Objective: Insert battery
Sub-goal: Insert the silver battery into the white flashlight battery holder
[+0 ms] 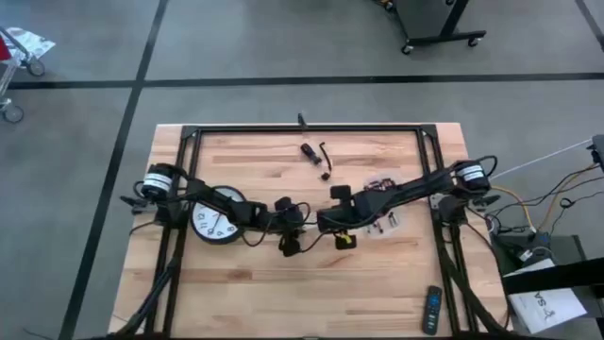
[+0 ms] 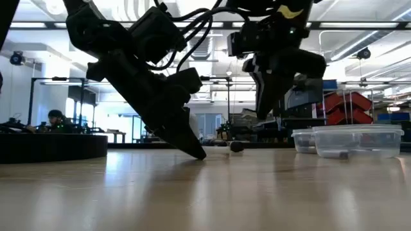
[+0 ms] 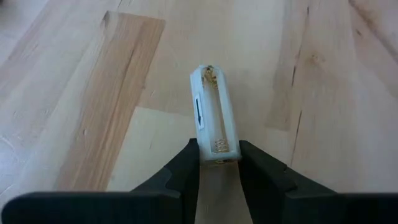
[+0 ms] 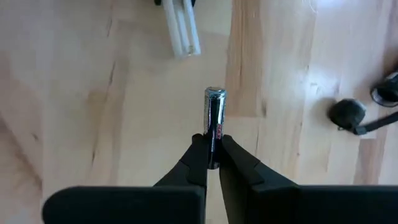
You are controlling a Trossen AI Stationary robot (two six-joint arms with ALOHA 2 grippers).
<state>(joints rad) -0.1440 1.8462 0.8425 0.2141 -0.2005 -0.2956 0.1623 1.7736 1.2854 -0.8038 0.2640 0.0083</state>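
Table [image 1: 396, 283] of light wood planks fills your working area, with both arms reaching in toward its middle. You have a white wall clock [image 1: 213, 221] lying face-up beside the left arm, two clear plastic containers [image 2: 350, 140] standing at the right in the low view, and a dark remote [image 1: 431, 309] near the front right corner. Your left gripper [image 3: 218, 163] sits low at the table's centre, its fingers pinching one end of a white battery holder [image 3: 214, 115] whose slot and springs face up. Your right gripper [image 4: 212, 158] hovers just beside it, fingers clamped on a battery [image 4: 214, 121] that points toward the holder.
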